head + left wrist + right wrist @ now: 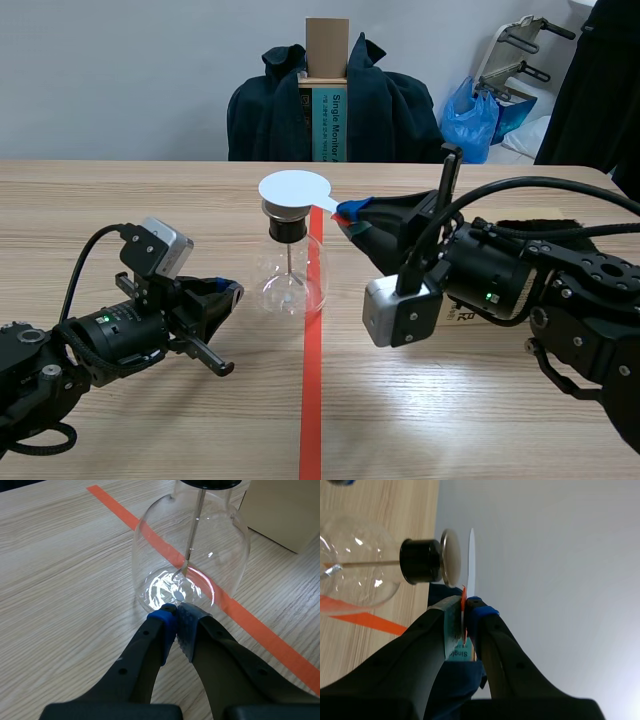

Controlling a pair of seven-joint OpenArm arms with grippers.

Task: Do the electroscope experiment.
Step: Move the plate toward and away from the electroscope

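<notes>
Because the electroscope [292, 280] was a thin clear glass flask, it was judged light, rigid, slippery and breakable, best steadied low on its wall or by the black stopper [285, 228], never by the rod [194, 525] or the foil leaves [182, 572] inside. It stood upright at mid-table, just at 9 o'clock of the orange-red tape line [315, 400]. The white disc [294, 189], judged thin, stiff and very light, hovered at 12 o'clock of the stopper, a narrow gap apart from the metal plate [451, 555]. The right gripper [350, 212], at 3 o'clock of the disc, was rolled on its side with its jaws clamped on the disc's handle. The left gripper [176, 617] lay low at 8 o'clock of the flask, jaws closed on nothing, tips at the flask's base; contact could not be told.
</notes>
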